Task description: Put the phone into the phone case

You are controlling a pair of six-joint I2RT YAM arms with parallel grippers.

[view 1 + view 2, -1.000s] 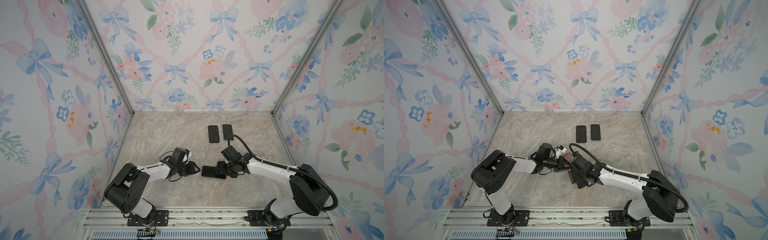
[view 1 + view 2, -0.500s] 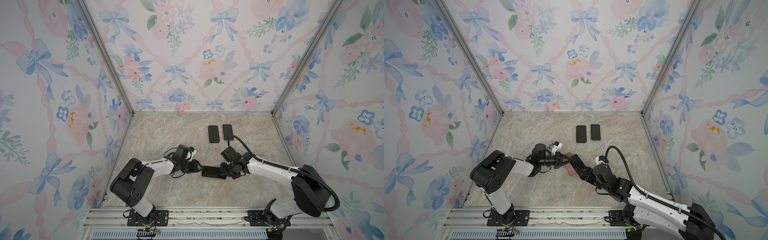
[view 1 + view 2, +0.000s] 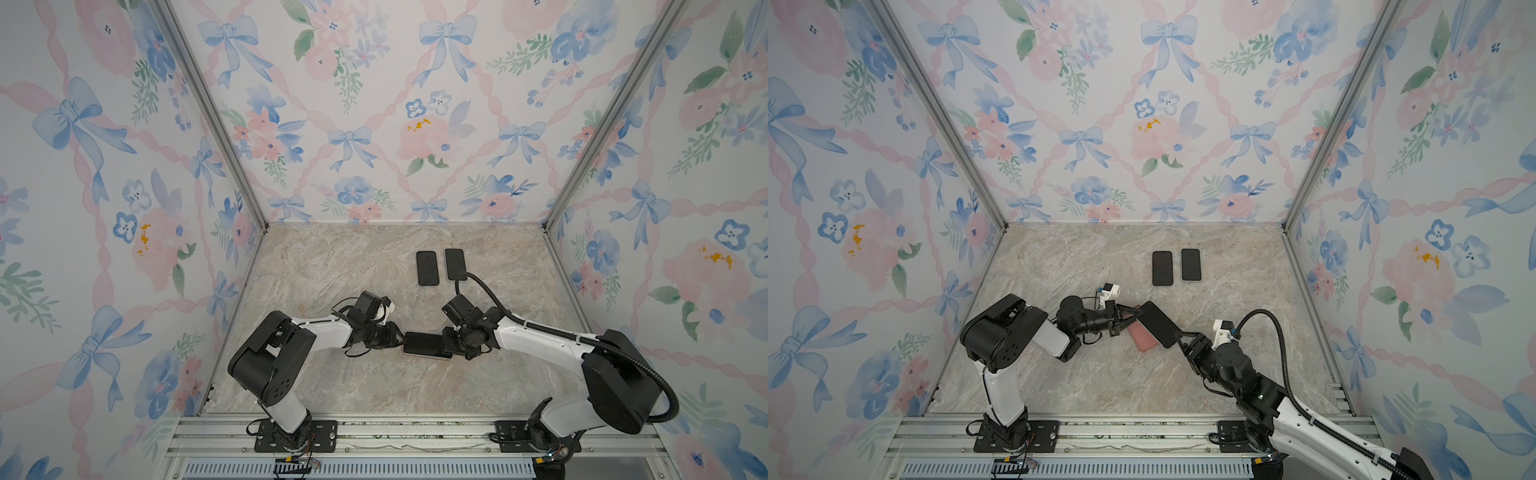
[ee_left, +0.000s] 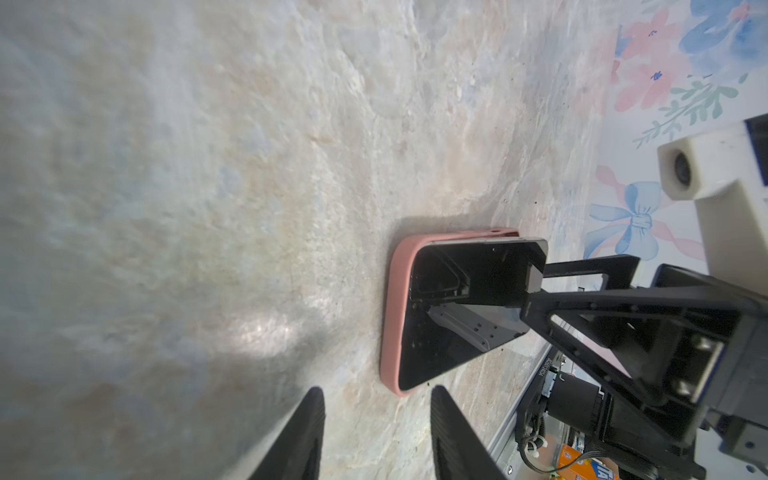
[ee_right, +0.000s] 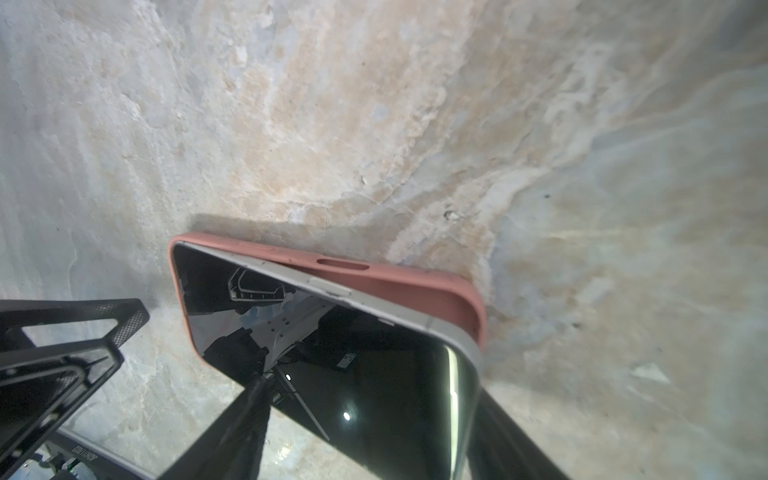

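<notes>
The phone [image 5: 365, 365], black-screened with a silver rim, sits tilted. Its far end is tucked into the pink phone case [image 5: 415, 286] and its near end is raised. The case lies flat on the marble table [image 3: 332, 270]. My right gripper [image 5: 370, 390] is closing on the raised end, one finger on each side. In the left wrist view the case [image 4: 392, 316] lies just beyond my left gripper [image 4: 376, 390]. Its fingers are drawn close together with nothing between them. Both top views show the phone [image 3: 424, 343] [image 3: 1156, 324] between the two grippers.
Two more dark phones [image 3: 427, 268] [image 3: 455, 264] lie side by side near the back of the table. The right arm's black cable [image 3: 482, 286] loops above the table just in front of them. Floral walls close off the left, back and right sides.
My right gripper's jaws have narrowed onto the phone's end. My left gripper has stayed near the case's other end and is still shut.
</notes>
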